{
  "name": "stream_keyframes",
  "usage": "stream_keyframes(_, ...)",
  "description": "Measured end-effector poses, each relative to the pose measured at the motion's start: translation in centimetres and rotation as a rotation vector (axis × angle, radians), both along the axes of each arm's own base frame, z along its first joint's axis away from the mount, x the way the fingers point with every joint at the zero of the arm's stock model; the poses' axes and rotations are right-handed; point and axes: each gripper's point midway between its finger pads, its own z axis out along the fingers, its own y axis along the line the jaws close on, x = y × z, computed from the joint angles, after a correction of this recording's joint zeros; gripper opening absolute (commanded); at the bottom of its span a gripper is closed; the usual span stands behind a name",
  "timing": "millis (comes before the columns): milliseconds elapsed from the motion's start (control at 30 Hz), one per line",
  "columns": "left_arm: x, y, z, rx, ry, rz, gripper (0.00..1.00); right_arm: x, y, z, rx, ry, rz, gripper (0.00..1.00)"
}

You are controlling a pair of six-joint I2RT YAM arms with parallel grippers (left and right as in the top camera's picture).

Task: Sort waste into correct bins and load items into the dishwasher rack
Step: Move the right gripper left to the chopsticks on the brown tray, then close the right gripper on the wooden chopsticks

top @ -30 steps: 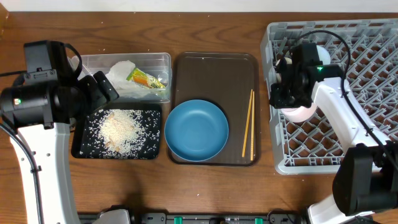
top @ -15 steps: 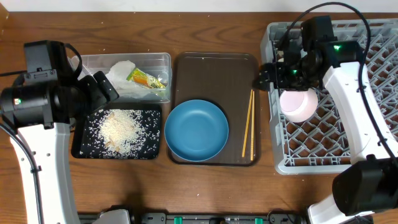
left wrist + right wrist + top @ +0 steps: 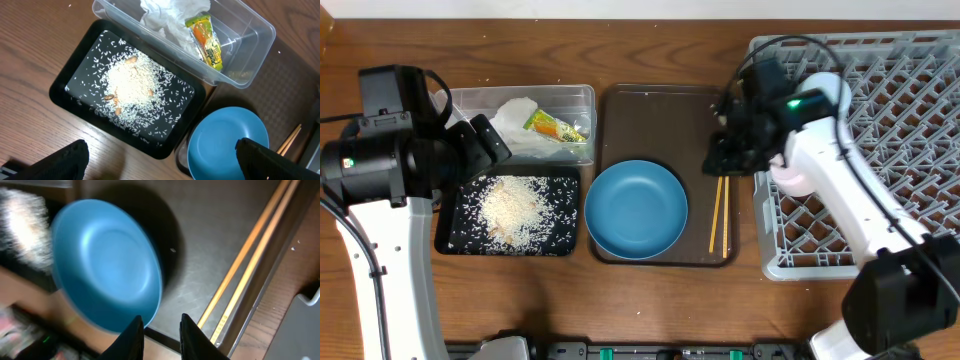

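Right arm is off the dishwasher rack (image 3: 905, 115) now. A second ago it was over the rack at the white bowl (image 3: 792, 181), half a second ago it was lifting clear, and now the right gripper (image 3: 161, 332) hangs over the brown serving tray (image 3: 660, 115), at the top end of the chopsticks (image 3: 718, 215). The bowl stays in the rack's left part, released, so that item looks loaded. Right fingers sit slightly apart with nothing between them; the wrist view shows the chopsticks lying side by side just to the right of the fingers, and the blue plate (image 3: 635, 208) to the left, blurred. Likely next pick is the chopsticks, though the plate is just as close, so can't say for sure. Both are left on the brown tray, not yet racked. Left gripper (image 3: 161, 150) hasn't moved across the frames; it is spread wide, empty, above the black tray (image 3: 450, 240). Waste looks sorted: rice (image 3: 515, 208) in the black tray, napkin (image 3: 515, 113) and snack wrapper (image 3: 555, 127) in the clear tub (image 3: 575, 98). Cup and small blue bowl can't be made out. Thin sticks flat on the tray will be fiddly to pinch.
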Motion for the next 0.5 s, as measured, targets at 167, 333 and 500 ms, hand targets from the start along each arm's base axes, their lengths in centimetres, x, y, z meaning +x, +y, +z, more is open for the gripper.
stream_keyframes(167,0.0,0.0,0.0,0.000,0.000,0.000,0.96,-2.0,1.2,-3.4,-0.157,0.006,-0.065,0.16)
stream_keyframes(333,0.0,0.0,0.0,0.000,0.000,0.000,0.96,-3.2,0.1,-5.7,-0.286,0.006,-0.153,0.16)
stream_keyframes(500,0.0,0.0,0.0,0.000,-0.001,0.000,0.96,-3.0,-1.2,-7.7,-0.335,-0.017,-0.223,0.15)
